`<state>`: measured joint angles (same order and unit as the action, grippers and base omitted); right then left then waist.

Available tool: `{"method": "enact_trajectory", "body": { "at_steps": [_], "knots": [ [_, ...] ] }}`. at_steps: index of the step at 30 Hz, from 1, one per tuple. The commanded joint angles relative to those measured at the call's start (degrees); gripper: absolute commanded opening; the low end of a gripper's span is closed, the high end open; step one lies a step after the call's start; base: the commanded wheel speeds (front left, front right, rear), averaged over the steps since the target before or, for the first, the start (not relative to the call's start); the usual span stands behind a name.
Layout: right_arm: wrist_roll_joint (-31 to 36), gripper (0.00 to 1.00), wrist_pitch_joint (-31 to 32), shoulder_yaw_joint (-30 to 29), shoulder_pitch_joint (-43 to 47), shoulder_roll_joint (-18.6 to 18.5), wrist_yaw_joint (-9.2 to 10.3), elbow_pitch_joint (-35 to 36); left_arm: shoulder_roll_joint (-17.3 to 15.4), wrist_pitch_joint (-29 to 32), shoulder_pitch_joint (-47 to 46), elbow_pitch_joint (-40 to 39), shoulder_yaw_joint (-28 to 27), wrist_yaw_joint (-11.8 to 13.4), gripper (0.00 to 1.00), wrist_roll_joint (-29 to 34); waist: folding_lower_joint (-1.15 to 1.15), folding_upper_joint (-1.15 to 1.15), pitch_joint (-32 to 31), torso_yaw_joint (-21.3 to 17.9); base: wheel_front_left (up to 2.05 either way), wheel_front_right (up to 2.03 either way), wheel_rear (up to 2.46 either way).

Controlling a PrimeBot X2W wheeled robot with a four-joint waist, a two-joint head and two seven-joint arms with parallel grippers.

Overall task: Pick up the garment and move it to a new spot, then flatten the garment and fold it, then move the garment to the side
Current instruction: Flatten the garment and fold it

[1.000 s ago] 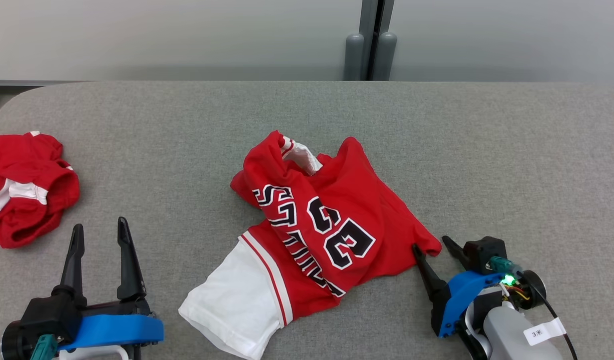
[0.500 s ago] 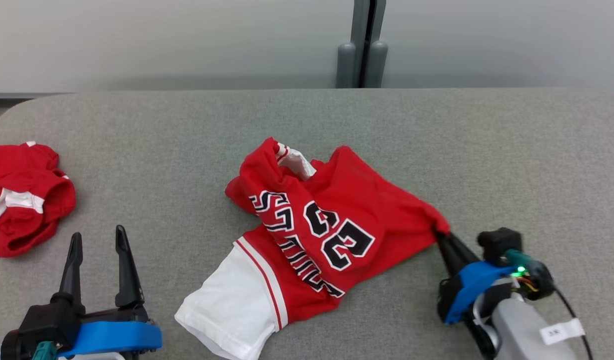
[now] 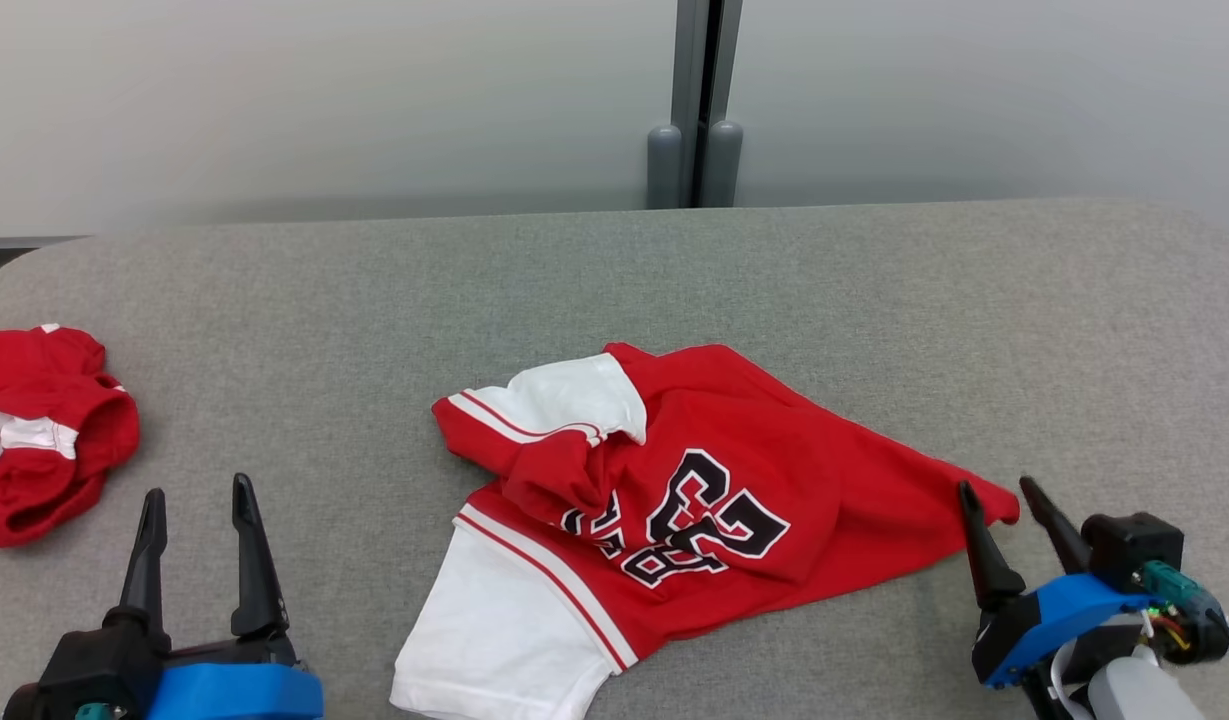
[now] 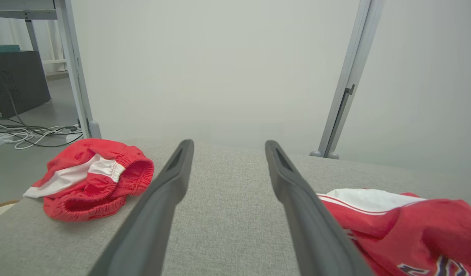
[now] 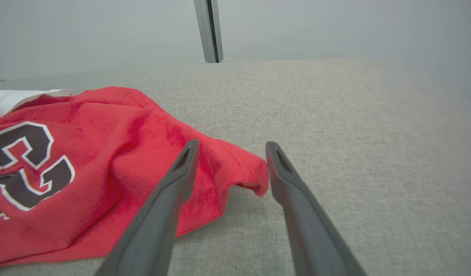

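The garment point(image 3: 714, 500) is a red jersey with white sleeves and black number 23, lying rumpled on the grey table point(image 3: 874, 300) at centre. Its right corner stretches out to a point and lies on the table between the fingers of my right gripper point(image 3: 995, 486), which stands open. In the right wrist view that red corner point(image 5: 243, 168) rests loose in the gap of the gripper point(image 5: 232, 143). My left gripper point(image 3: 197, 486) is open and empty at the lower left, well left of the jersey. In the left wrist view, the gripper point(image 4: 228, 142) has the jersey point(image 4: 411, 222) to its right.
A second red garment with white trim and an elastic band point(image 3: 44, 430) lies bunched at the table's left edge, also seen as a heap point(image 4: 89, 178) in the left wrist view. A grey post point(image 3: 694, 150) stands behind the table's far edge.
My right gripper closed on the jersey's right corner, dragged it to the right so the jersey spread out and turned over partly, then opened. The head camera has shifted; the left gripper stayed open.
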<state>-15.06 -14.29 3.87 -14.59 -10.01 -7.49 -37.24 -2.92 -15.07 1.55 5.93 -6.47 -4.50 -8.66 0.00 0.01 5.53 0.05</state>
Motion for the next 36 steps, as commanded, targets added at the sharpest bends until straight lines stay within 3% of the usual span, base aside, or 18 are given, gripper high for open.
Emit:
{"method": "enact_trajectory", "body": {
  "at_steps": [1,16,36],
  "knots": [
    [1.49,1.00,-0.45,-0.23,1.04,-0.47,-0.01,1.29,0.04,-0.15,0.68,0.11,-0.10,0.09,1.00,-0.14,0.00,-0.01,-0.19,-0.17,0.00,0.00,0.00],
    [8.49,1.00,-0.95,-1.24,8.41,6.60,-0.01,22.98,0.06,-0.15,1.32,1.27,0.00,-1.07,1.00,3.41,0.00,-0.01,-1.14,0.44,0.00,0.00,0.00],
    [8.11,1.00,-0.95,-0.87,12.56,7.13,-0.01,21.94,-0.36,-0.15,2.36,4.11,0.55,-1.94,1.00,6.69,0.00,-0.01,-2.20,1.25,0.00,0.00,0.00]
  ]
}}
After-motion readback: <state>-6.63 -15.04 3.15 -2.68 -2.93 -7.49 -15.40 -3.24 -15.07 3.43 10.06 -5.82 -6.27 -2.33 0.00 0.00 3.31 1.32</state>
